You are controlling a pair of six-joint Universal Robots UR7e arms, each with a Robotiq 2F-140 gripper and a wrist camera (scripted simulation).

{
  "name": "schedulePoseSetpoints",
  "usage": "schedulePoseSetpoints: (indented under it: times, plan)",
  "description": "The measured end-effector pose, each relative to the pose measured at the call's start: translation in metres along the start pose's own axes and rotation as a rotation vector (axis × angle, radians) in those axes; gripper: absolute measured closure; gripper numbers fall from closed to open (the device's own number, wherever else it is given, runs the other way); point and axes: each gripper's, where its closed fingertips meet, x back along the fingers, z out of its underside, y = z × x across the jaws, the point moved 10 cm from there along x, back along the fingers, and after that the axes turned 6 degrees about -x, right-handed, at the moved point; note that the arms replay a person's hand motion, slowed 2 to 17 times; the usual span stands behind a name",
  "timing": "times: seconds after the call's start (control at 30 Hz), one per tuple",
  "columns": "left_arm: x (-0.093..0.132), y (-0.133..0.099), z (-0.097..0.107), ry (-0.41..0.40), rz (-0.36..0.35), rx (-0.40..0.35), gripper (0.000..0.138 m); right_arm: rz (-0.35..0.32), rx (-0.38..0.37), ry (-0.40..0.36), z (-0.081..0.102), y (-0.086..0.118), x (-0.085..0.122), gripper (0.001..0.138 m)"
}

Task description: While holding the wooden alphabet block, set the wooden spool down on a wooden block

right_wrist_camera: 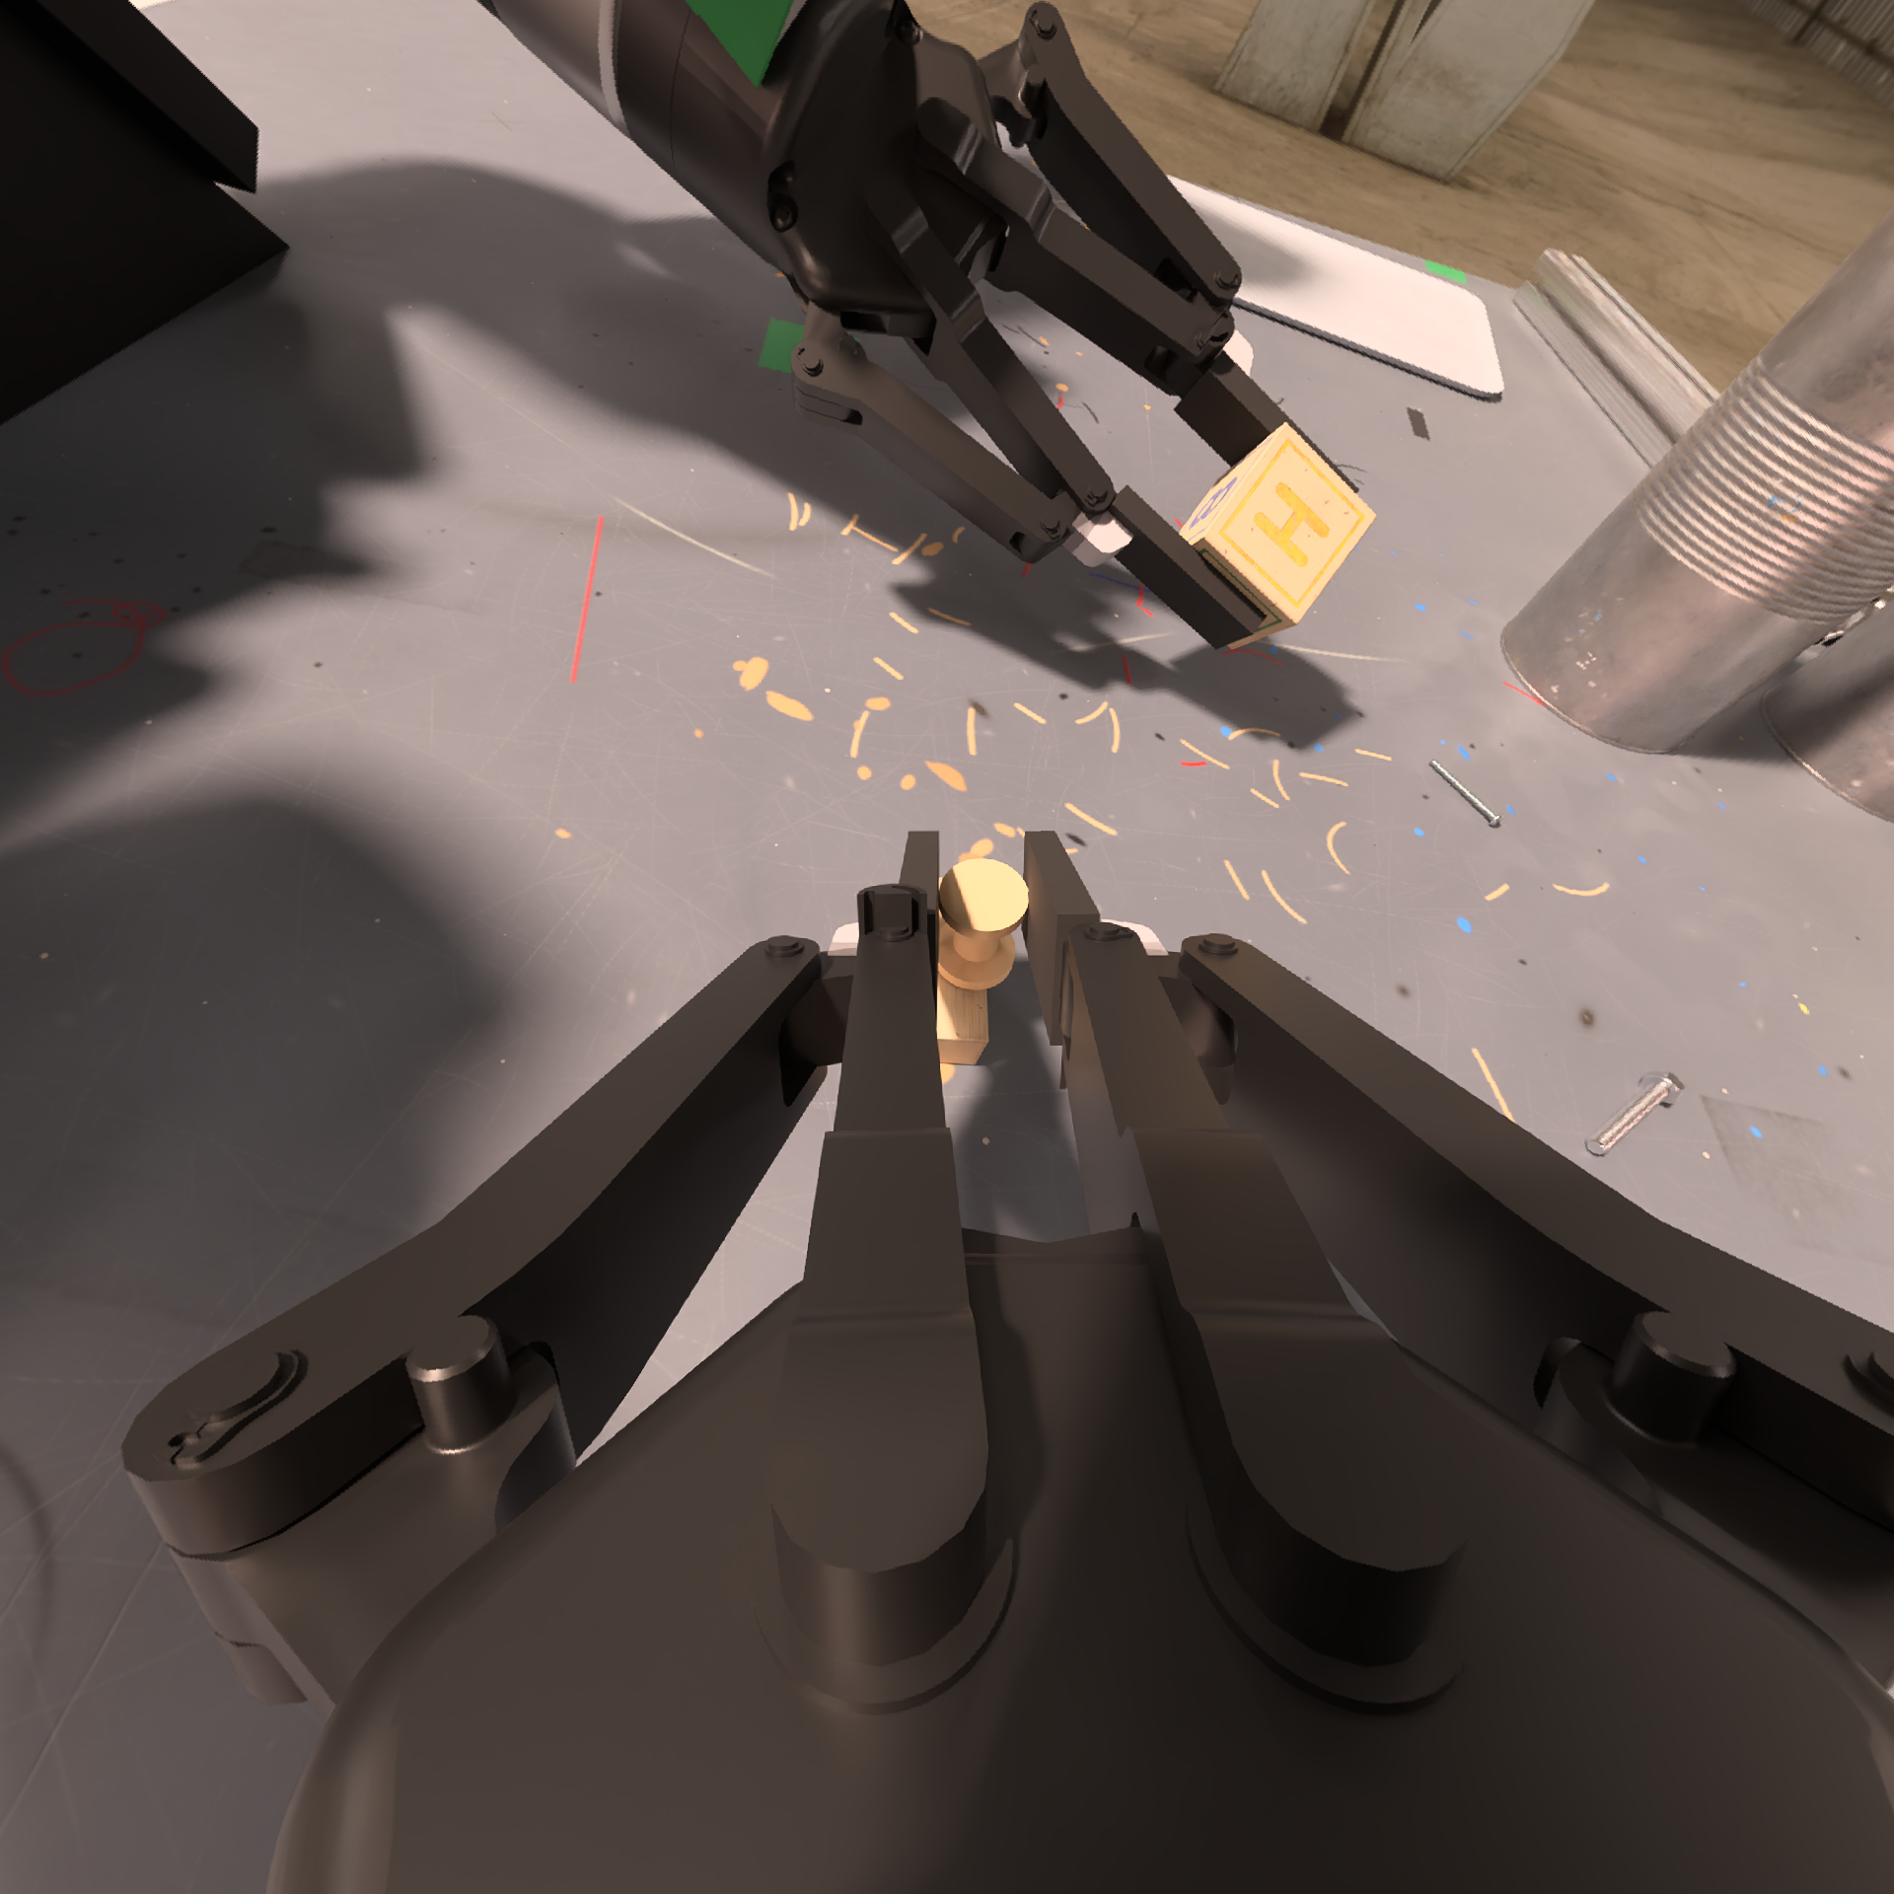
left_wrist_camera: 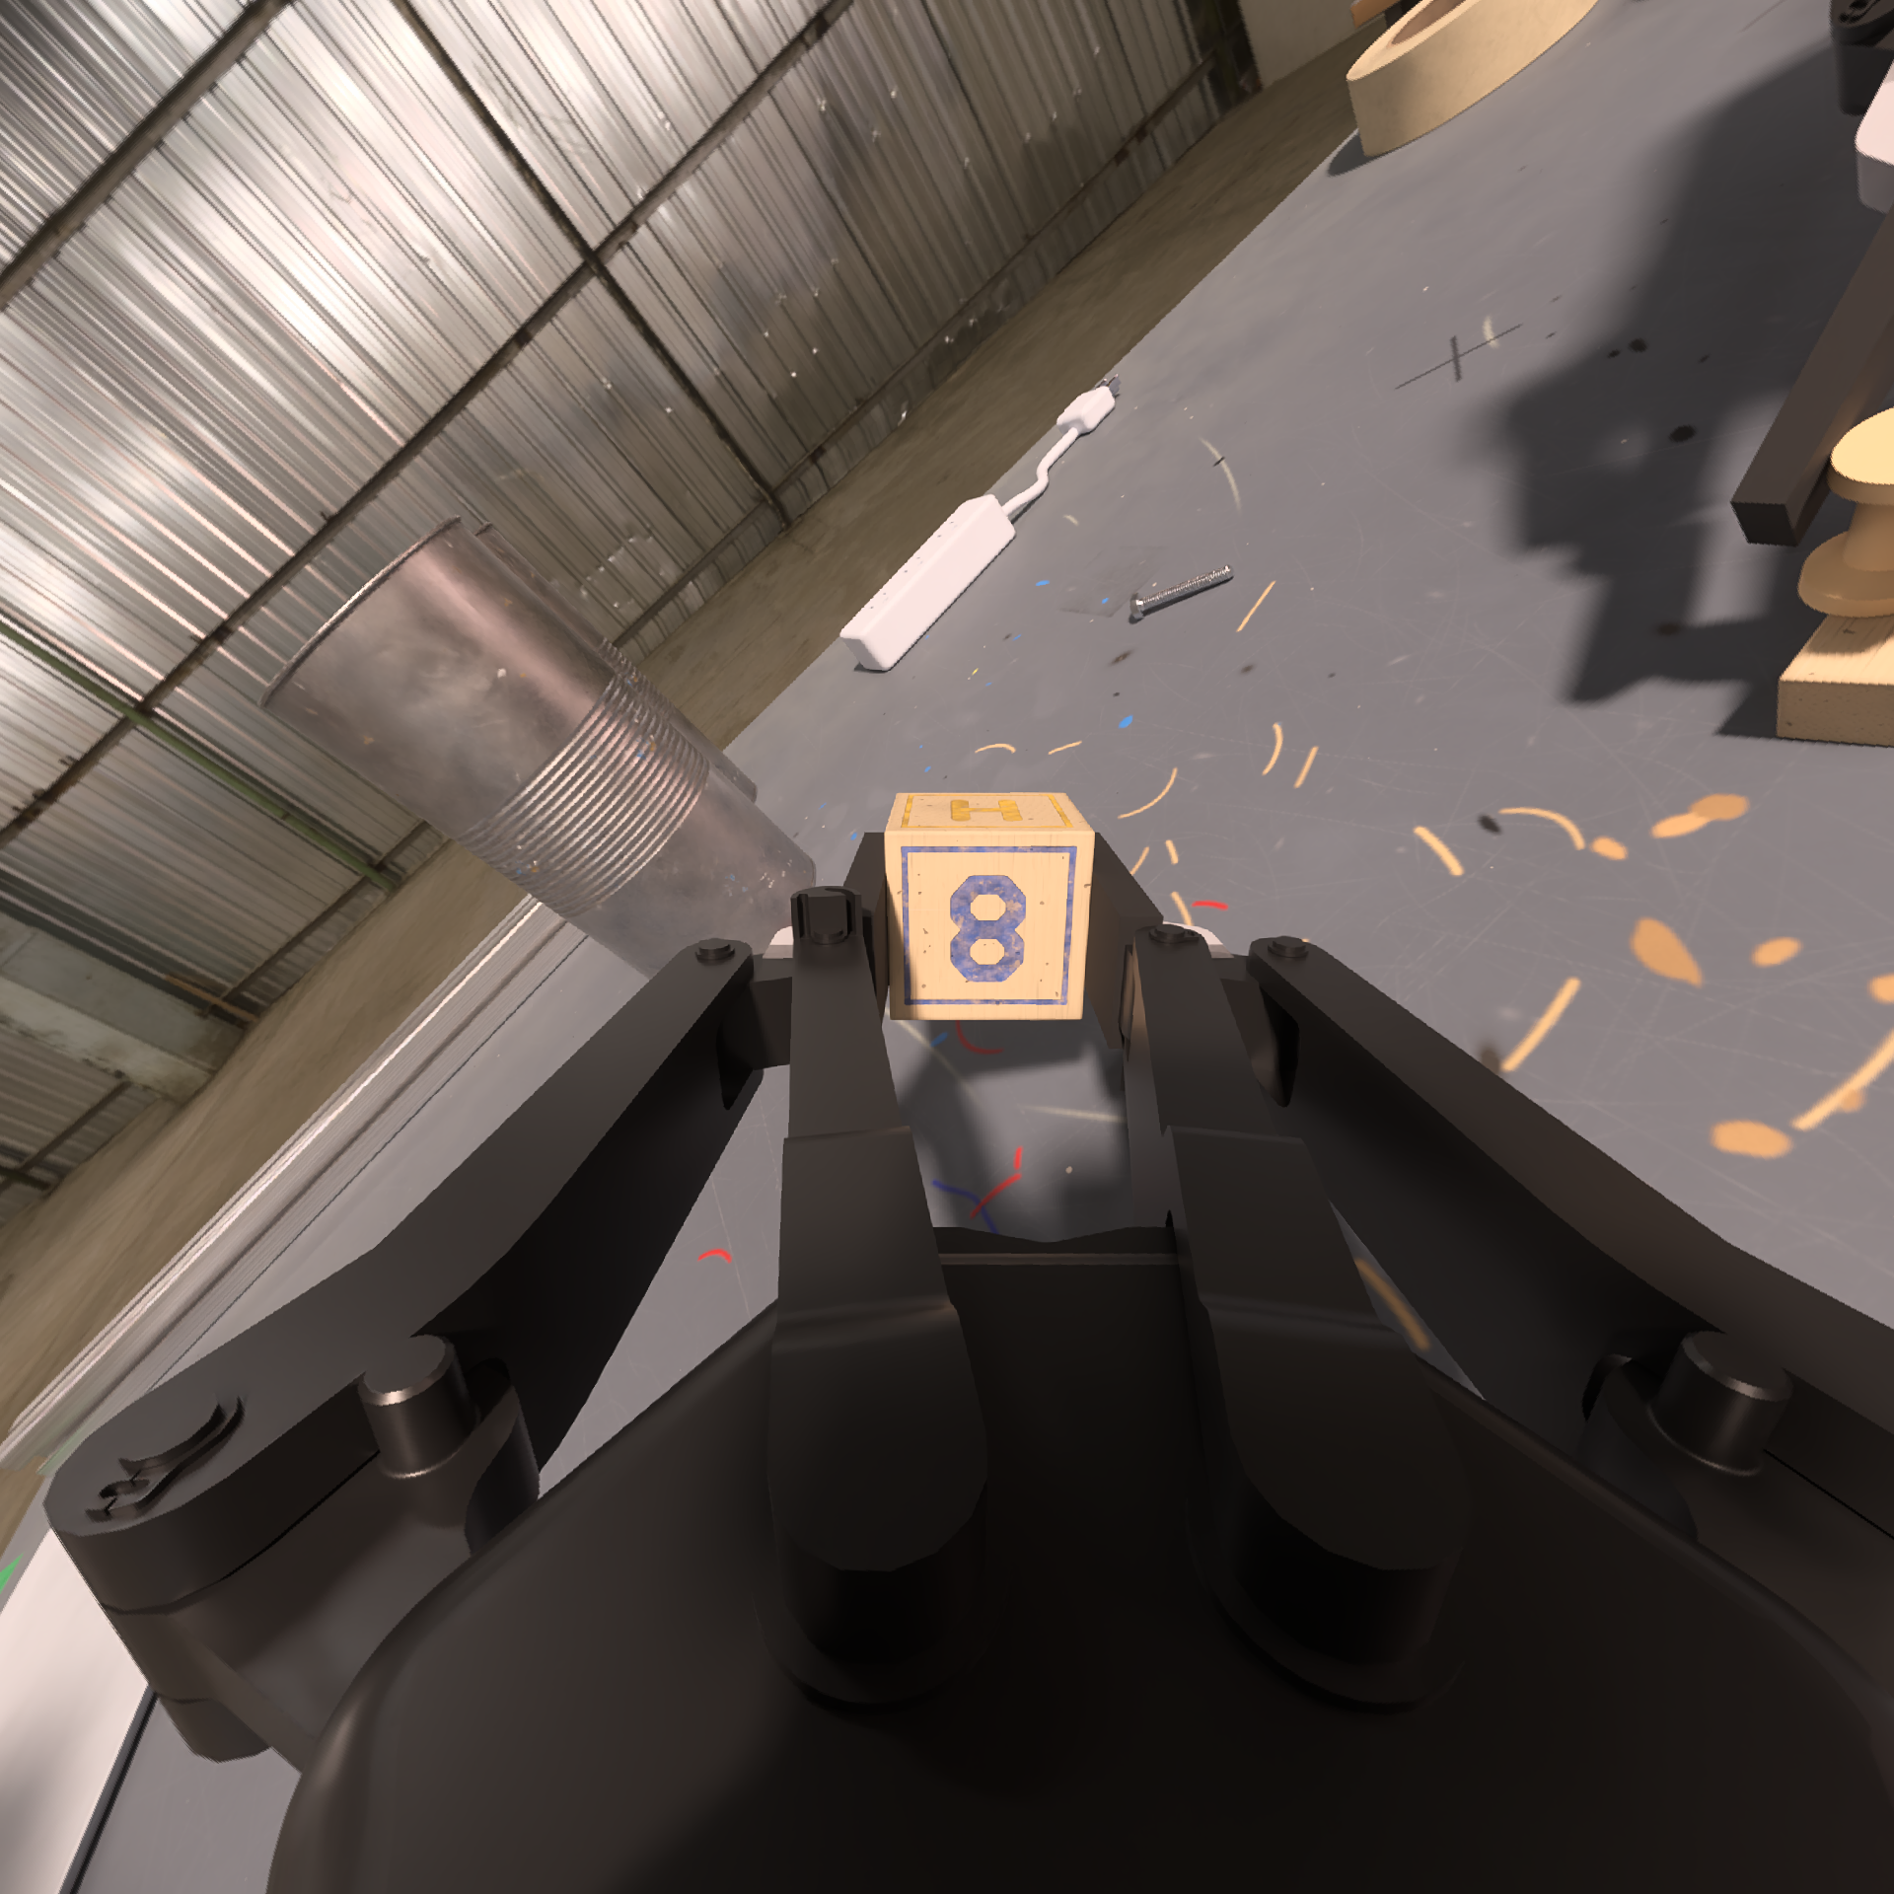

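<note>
Pale wood shows at both pincers on a grey, scuffed table (right_wrist_camera: 410, 922) flecked with orange, blue and red marks. Far left in the right wrist view, a black box (right_wrist_camera: 113, 195) sits at the table's edge. Toward the middle, the left gripper (right_wrist_camera: 1245, 533) reaches in from the far side, clenched on the wooden alphabet block (right_wrist_camera: 1286, 533), which hangs tilted above the table with its shadow beneath it. In the left wrist view the same block (left_wrist_camera: 986, 907) sits squarely between the left gripper (left_wrist_camera: 986, 922) and its two pads, one on each side face.

In the near middle, the right gripper (right_wrist_camera: 982, 892) straddles the wooden spool (right_wrist_camera: 981, 922), which stands upright on a wooden block (right_wrist_camera: 963, 1025). The left finger looks to be against the spool's head, with a slim gap on the right side; whether the pincer grips or has let go cannot be told. The left wrist view shows the spool (left_wrist_camera: 1860, 533) on its block (left_wrist_camera: 1840, 687) at the far right, beside a dark gripper finger (left_wrist_camera: 1804, 441).

To the right lie a thin nail (right_wrist_camera: 1466, 794) and a bolt (right_wrist_camera: 1635, 1112), well apart. A white board (right_wrist_camera: 1373, 328) lies at the far edge, and a ribbed metal can (right_wrist_camera: 1722, 553) stands at far right. The left wrist view also shows a white power strip (left_wrist_camera: 928, 584) and a round wooden ring (left_wrist_camera: 1455, 72).
</note>
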Motion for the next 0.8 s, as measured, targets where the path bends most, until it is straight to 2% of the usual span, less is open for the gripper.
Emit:
schedulePoseSetpoints:
  times: [0.13,0.33,0.8]
  plan:
    - [-0.0003,-0.0003,0.0002,0.001,0.003,-0.001,0.094,-0.002,-0.002,-0.004,0.0003,-0.0002,0.0,0.117]
    - [-0.0003,-0.0007,0.0,0.001,0.004,-0.004,0.094,-0.012,-0.011,-0.005,0.0018,0.0001,0.0002,0.105]
    - [0.0002,-0.0009,-0.0007,-0.001,0.004,-0.012,0.094,-0.039,-0.023,0.01,0.005,-0.0006,-0.0004,0.093]
